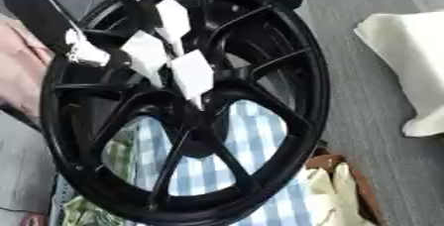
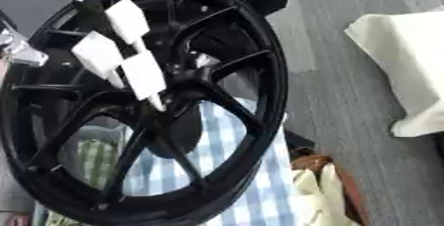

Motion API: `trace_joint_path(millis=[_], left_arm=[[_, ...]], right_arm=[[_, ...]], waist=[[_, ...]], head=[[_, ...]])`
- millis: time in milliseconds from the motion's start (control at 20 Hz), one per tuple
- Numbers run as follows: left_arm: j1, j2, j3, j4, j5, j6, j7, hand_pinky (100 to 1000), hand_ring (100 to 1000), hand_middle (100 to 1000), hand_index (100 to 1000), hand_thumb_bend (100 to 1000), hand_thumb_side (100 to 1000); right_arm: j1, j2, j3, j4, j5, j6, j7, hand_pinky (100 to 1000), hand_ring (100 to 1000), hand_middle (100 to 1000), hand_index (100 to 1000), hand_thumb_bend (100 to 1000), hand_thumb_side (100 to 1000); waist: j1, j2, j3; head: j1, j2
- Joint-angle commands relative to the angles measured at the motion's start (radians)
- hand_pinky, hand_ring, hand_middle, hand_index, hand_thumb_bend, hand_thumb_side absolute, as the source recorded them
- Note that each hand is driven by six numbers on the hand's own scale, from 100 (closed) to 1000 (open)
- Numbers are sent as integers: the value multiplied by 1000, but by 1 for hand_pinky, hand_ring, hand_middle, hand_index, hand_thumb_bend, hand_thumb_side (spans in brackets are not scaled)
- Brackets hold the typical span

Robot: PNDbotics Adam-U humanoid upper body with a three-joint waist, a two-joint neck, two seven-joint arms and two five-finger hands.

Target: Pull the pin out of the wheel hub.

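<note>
Slippage is risked: three white pins are seated at the centre of the black wheel hub, while the left hand, barely seen at its rim, cannot be judged open or closed.

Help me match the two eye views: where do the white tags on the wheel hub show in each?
Left eye view: white tags upper centre, over the spokes.
Right eye view: white tags upper left.
Shared landmark: cream cloth at the right edge.
</note>
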Motion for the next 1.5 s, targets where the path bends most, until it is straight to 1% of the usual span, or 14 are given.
trace_joint_path(millis=[50,250,850,1000,1150,1500], left_arm=[[-24,9,2,9,-12,3,0,782,641,704,839,323,425],[-30,-5,-11,34,-33,-1,0,783,651,721,841,331,433],[-31,-29,-43,75,-66,-16,0,785,656,728,835,336,447],[-29,-32,-46,81,-72,-19,0,782,645,713,825,326,437],[-31,-35,-51,87,-81,-22,0,777,637,697,809,336,434],[-35,-43,-59,100,-91,-31,0,760,584,626,754,299,417]], right_arm=[[-6,-13,-3,-18,-4,-1,0,820,700,712,687,100,454],[-6,-10,-3,-18,-5,-1,0,820,700,712,686,100,458],[-6,-3,-3,-18,-9,-2,2,821,700,713,686,100,464],[-7,-2,-3,-18,-10,-2,1,821,700,713,686,100,467],[-8,-1,-3,-18,-11,-2,1,821,700,713,687,100,468],[-8,-1,-4,-18,-14,-3,-5,822,701,713,687,100,470]], waist=[[-2,-16,-1],[-4,-16,-2],[-7,-15,-6],[-7,-14,-7],[-7,-14,-7],[-8,-15,-7]], head=[[5,1],[9,1],[16,6],[17,8],[18,10],[20,14]])
